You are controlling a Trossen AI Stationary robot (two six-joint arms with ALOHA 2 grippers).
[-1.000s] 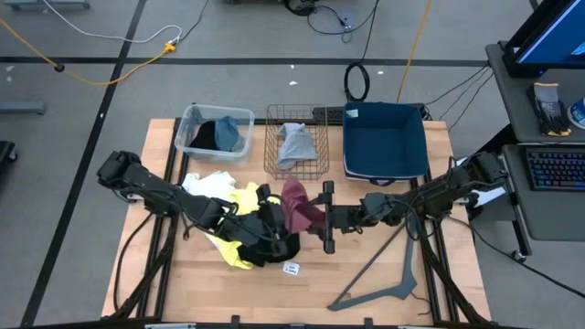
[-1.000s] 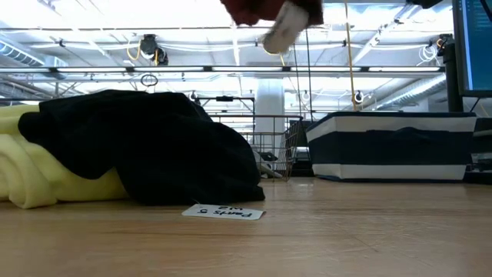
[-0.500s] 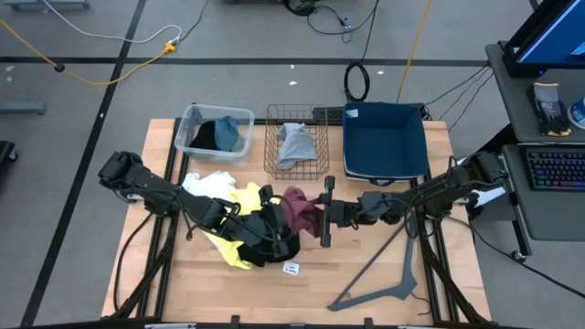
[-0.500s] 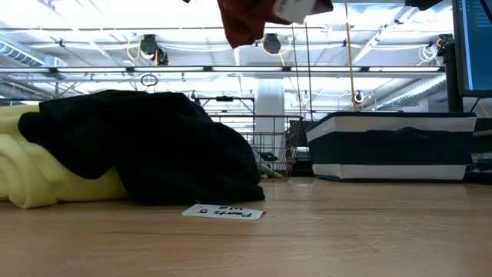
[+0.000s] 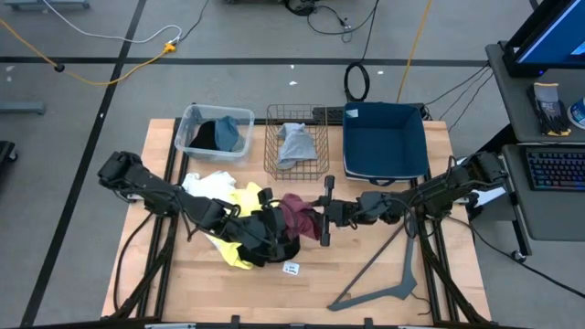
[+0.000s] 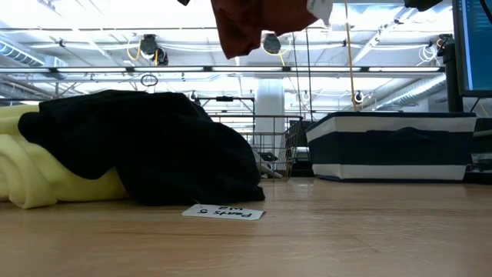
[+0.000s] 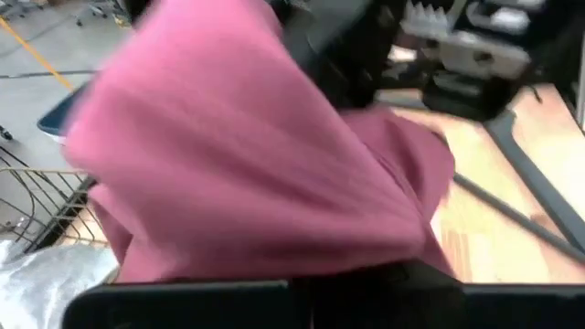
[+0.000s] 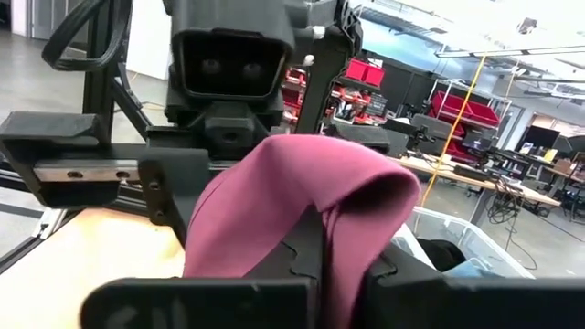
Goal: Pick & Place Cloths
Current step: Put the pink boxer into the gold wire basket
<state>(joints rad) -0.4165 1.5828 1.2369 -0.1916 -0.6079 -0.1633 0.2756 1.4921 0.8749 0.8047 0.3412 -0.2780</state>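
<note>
A maroon cloth (image 5: pixel 294 215) hangs in the air over the table's middle, between my two grippers. My left gripper (image 5: pixel 277 217) comes at it from the table's left and my right gripper (image 5: pixel 320 217) from the right; the right is shut on it and the left is starting to open. In the low view the maroon cloth (image 6: pixel 246 27) hangs at the top edge, a white tag (image 6: pixel 319 8) beside it. Below lie a black cloth (image 6: pixel 146 146) and a yellow cloth (image 6: pixel 38 177) in a heap on the table, with a white cloth (image 5: pixel 203 185) at the heap's far left. My left gripper is letting go of the maroon cloth's left side (image 7: pixel 274 265), coming about level from the table's left. The cloth itself covers the fingers, so the hold does not show. The cloth is clear of the table. My right gripper pinches a bunched fold of the cloth (image 8: pixel 343 242) between its two fingers, coming about level from the table's right. The cloth arches up from the fingers toward the left gripper, lifted clear.
Along the far edge stand a clear bin (image 5: pixel 195 117) with dark and blue cloths, a wire basket (image 5: pixel 315 160) holding a grey cloth (image 5: pixel 294 142), and a dark blue fabric bin (image 5: pixel 386 142). A white label (image 5: pixel 291 269) and a dark angled bar (image 5: pixel 384 283) lie near the front.
My right gripper has shut on the maroon cloth's right side, closing in toward the left gripper. The cloth has bunched up between the two grippers and hangs a little lower in the low view.
</note>
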